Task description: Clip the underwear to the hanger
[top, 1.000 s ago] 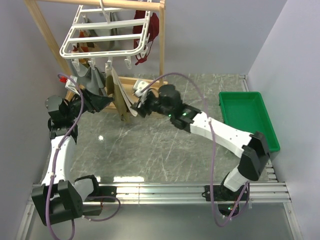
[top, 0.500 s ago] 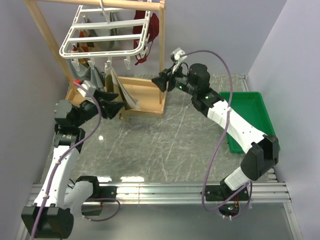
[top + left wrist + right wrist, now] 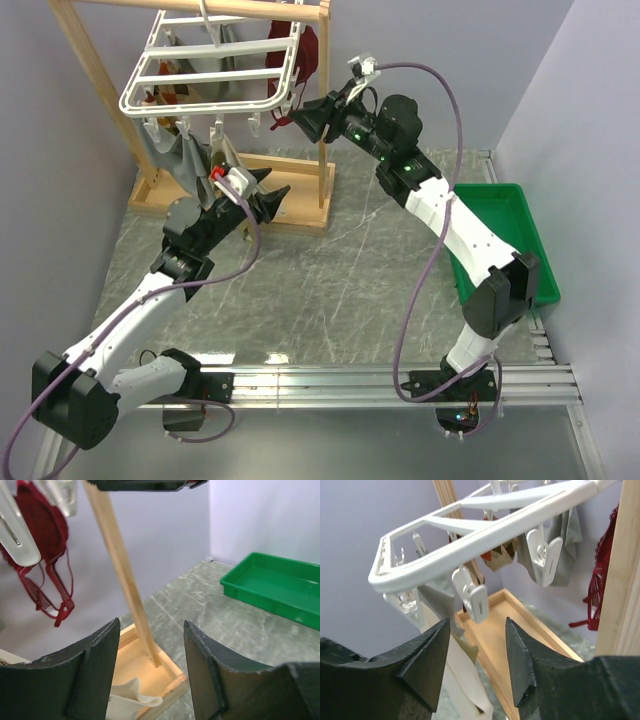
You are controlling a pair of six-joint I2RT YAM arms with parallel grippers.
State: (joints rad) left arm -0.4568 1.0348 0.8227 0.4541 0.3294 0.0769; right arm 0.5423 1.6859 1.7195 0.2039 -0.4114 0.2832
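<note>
Marble tbl (image 3: 340, 290), white hanger (image 3: 485, 534) above.

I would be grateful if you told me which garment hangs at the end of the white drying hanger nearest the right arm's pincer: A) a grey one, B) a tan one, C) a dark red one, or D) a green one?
C: in the top view the dark red garment hangs at the right end of the hanger, just above the right pincer, while the grey garment hangs at the left end.
</note>
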